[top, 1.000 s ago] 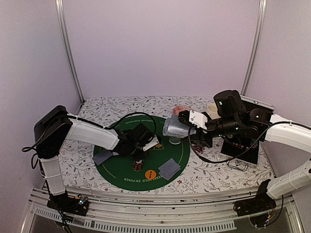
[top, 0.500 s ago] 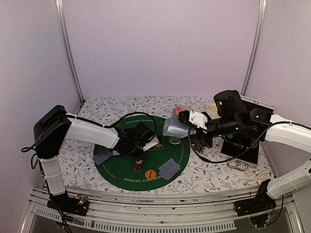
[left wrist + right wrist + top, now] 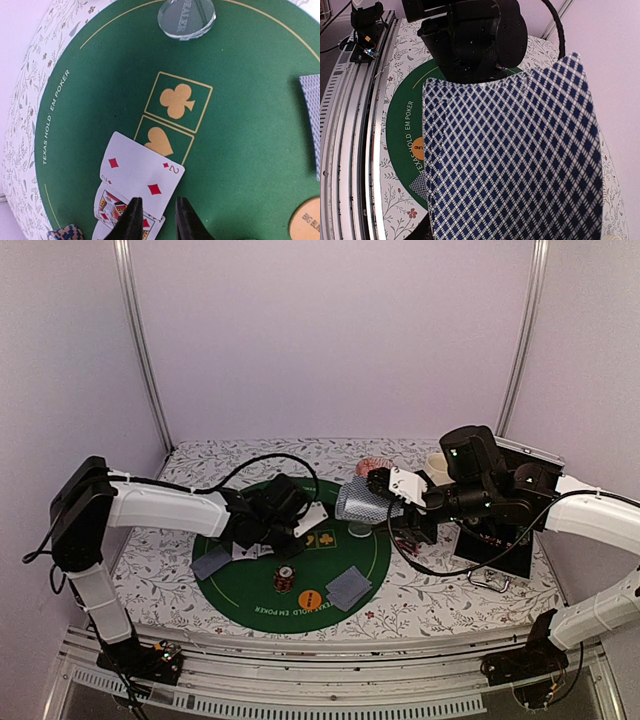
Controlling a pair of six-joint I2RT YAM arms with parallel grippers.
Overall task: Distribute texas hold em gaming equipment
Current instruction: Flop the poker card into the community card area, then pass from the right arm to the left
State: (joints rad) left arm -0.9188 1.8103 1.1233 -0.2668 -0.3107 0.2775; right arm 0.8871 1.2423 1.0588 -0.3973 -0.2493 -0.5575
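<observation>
– cards (image 3: 142, 177) lie face up, a red 2 over a court card (image 3: 111, 210): why there?
– they look dealt onto the green mat (image 3: 240, 150), just ahead of the left gripper (image 3: 157, 220), whose jaws stand slightly apart, pinching nothing. the right gripper (image 3: 383, 502) pinches the blue-backed deck (image 3: 510, 160) off the mat, likely for further deals.
– room to move?
– beyond the left jaws, 2 printed suit boxes (image 3: 178, 101) lie mostly bare. a chip stack (image 3: 65, 234) sits close on one side, an orange button (image 3: 306, 222) well off on the other.

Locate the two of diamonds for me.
Left wrist view: the two of diamonds lies face up on the green mat, between the left gripper and the heart box, overlapping a face card.
</observation>
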